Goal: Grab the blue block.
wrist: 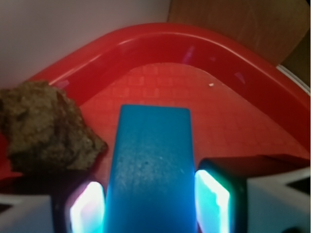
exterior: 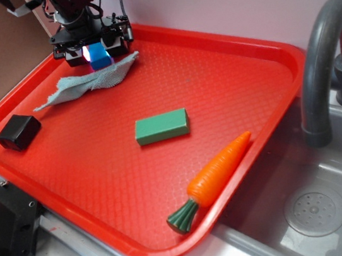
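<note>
The blue block (exterior: 100, 57) (wrist: 151, 165) is a small bright-blue piece at the back left of the red tray (exterior: 229, 88), just beyond the crumpled cloth (exterior: 91, 80). My gripper (exterior: 97, 49) (wrist: 150, 201) hangs over it, shut on the blue block. In the wrist view both glowing pads (wrist: 87, 206) press against the block's two long sides. Whether the block's underside rests on the tray or is raised is hidden.
A green block (exterior: 161, 127) lies mid-tray, a glossy black block (exterior: 18, 131) at the left, and a toy carrot (exterior: 213, 176) by the front right rim. The tray's raised back rim (wrist: 194, 41) curves close ahead of the gripper. A sink (exterior: 310, 210) and grey faucet (exterior: 321, 62) are on the right.
</note>
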Robot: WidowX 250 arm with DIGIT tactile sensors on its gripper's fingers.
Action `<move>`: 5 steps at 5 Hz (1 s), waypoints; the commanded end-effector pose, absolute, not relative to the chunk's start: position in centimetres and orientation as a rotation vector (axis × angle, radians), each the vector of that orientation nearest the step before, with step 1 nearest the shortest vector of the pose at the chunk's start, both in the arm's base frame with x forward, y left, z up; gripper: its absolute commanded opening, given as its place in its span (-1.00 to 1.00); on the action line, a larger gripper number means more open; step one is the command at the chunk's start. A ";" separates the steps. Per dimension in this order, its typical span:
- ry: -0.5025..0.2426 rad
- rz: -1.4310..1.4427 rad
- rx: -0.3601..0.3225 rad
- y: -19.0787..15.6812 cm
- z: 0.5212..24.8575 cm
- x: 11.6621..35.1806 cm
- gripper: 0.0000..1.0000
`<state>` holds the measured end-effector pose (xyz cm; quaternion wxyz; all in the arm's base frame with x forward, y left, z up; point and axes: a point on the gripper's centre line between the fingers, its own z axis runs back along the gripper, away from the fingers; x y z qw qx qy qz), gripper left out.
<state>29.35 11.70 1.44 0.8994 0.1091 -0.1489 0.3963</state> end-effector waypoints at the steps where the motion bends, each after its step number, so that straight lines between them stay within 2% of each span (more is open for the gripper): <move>1: -0.305 0.728 0.064 10.4 11.5 26.4 -1.00; 2: -0.287 0.579 -0.053 7.8 16.5 25.4 -1.00; 4: -0.304 0.416 -0.195 3.8 25.8 24.7 -1.00; 5: -0.323 0.383 -0.190 2.5 26.4 24.5 -1.00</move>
